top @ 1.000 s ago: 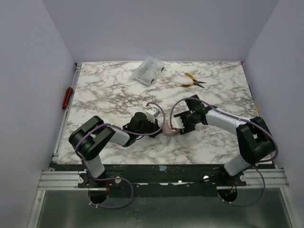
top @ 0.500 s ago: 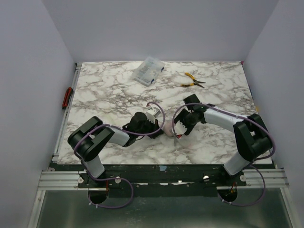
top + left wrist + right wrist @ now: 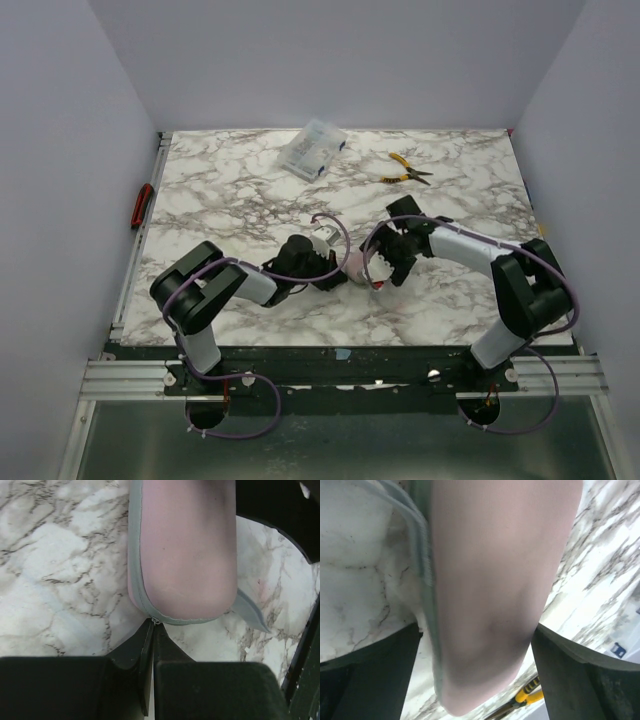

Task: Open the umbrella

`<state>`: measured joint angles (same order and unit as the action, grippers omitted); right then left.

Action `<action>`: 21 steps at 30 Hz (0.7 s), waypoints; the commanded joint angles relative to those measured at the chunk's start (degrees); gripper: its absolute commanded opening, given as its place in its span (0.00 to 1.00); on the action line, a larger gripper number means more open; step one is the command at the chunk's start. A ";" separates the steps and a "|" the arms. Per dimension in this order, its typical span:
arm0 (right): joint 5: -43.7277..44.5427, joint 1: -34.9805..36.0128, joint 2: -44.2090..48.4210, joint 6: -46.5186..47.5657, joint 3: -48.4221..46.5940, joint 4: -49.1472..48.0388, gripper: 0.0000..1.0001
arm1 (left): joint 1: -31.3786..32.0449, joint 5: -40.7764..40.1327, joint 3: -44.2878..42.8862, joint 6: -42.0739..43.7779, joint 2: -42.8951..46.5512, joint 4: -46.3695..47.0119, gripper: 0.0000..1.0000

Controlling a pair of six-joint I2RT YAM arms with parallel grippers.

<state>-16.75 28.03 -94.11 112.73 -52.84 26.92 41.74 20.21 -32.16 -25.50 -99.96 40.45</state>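
At the fingertips: umbrella folded, opening not yet begun.

The fingers of the left gripper (image 3: 152, 630) are pressed together, tips against the grey-trimmed end of the umbrella (image 3: 185, 555); whether a tab of that trim is nipped cannot be told. The fingers of the right gripper (image 3: 476, 630) are spread astride the umbrella's other end, with bare table (image 3: 230, 190) seen between one finger and the fabric, so no clamp is judged there. The umbrella lies flat on the table between both grippers, shut in its smooth pink case; no shaft or handle knob is shown. Nothing of the task is judged done: shaft extension and canopy spreading are left. A clear plastic box (image 3: 312, 148) and yellow-handled pliers (image 3: 405, 168) lie well beyond the umbrella, toward the far edge; a red object (image 3: 142, 205) lies far to its left. None is judged an obstruction; only the two arms crowd the umbrella.
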 commanded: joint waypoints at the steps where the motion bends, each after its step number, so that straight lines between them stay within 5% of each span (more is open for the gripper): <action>1: -6.56 -0.16 0.65 -11.10 0.53 9.61 1.00 | -0.59 -4.62 1.19 -2.78 -1.13 0.69 0.00; 7: -10.77 -3.14 12.32 -34.96 1.66 8.08 1.00 | -0.21 -3.96 0.36 -2.72 -1.93 1.63 0.00; 13: -4.52 -5.69 19.74 -62.17 1.07 9.04 1.00 | 0.94 -4.34 0.95 -2.63 -1.72 3.05 0.00; 17: 4.06 -7.42 16.15 -83.77 -5.67 12.28 1.00 | 1.74 -5.26 1.81 -3.50 -0.47 3.01 0.00; 21: 1.16 -11.19 9.73 -103.99 -14.29 22.61 1.00 | 3.81 -5.65 2.44 -1.93 0.80 4.06 0.00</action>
<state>-16.75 19.99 -80.75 33.58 -61.89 40.51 43.42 16.34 -31.29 -28.38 -100.73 43.62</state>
